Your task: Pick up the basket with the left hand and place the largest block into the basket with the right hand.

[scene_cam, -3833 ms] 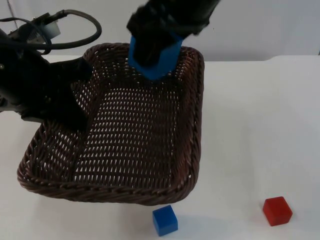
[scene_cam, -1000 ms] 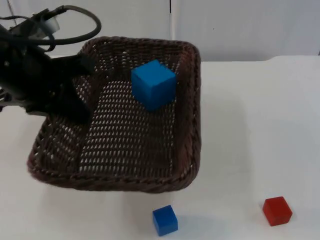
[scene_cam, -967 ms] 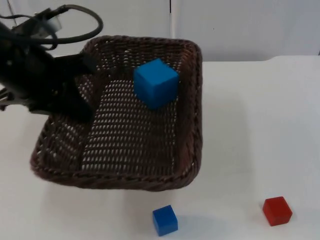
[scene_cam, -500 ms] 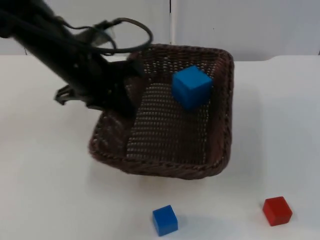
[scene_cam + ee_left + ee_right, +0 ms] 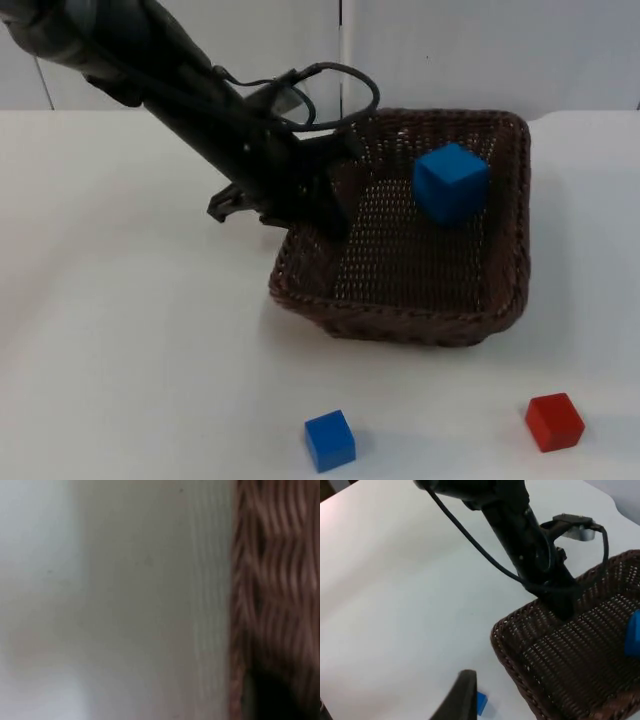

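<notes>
A brown wicker basket point(image 5: 505, 250) sits right of the table's centre. I cannot tell whether it rests on the table or hangs just above it. My left gripper point(image 5: 322, 198) is shut on its left rim, and the left arm reaches in from the upper left. The left wrist view has the woven rim point(image 5: 272, 595) close up against the white table. The large blue block point(image 5: 451, 182) lies inside the basket near its far right corner, free of any gripper. My right gripper point(image 5: 462, 697) waits high over the table, looking down on the left arm, the basket point(image 5: 520, 645) and the block point(image 5: 634, 632).
A small blue block point(image 5: 330, 440) lies near the front edge, in front of the basket; the right wrist view has it too point(image 5: 481, 703). A red block point(image 5: 555, 421) lies at the front right. The white table stretches bare to the left.
The right arm released the large blue block into the basket and left the top view. The left arm has carried the basket and block to the right and lower, away from the camera.
</notes>
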You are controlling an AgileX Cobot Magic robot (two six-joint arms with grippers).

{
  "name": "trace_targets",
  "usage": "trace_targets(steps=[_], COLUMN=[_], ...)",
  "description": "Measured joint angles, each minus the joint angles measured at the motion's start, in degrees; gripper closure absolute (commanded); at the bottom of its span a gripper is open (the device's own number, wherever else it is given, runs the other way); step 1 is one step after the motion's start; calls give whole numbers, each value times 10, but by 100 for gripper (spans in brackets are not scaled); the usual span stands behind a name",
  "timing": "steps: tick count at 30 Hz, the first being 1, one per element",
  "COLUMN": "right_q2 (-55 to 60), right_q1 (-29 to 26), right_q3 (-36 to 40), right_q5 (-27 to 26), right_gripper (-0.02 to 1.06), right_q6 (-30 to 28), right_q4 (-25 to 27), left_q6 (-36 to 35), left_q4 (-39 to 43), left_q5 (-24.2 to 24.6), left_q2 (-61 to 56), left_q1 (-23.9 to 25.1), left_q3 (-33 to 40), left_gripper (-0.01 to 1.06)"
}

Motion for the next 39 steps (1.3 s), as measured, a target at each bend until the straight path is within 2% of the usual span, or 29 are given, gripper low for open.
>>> trace_targets(steps=[1,2,4,5,16,20,24,28,32,39], right_q2=[0,0,0,0,0,0,0,0,0,0], right_q1=[0,0,0,0,0,0,0,0,0,0], right_q3=[0,0,0,0,0,0,0,0,0,0], right_q5=[0,0,0,0,0,0,0,0,0,-14], right_gripper=[14,14,14,14,14,14,14,14,14,14], right_q6=[0,0,0,0,0,0,0,0,0,0], right_q4=[0,0,0,0,0,0,0,0,0,0], left_q6=[0,0,0,0,31,16,-46,-80,-87,-111], left_q4=[-13,-22,-43,-43,-61,-7,117,182,199,236], left_q5=[3,5,8,8,65,58,28,21,21,49], left_q2=[0,0,0,0,-2,-10,-34,-59,-81,-131], left_q1=[0,0,0,0,0,0,0,0,0,0], left_q3=[-2,-5,-9,-9,-9,-9,-9,-9,-9,-9], left_gripper=[56,37,9,-1,0,0,0,0,0,0])
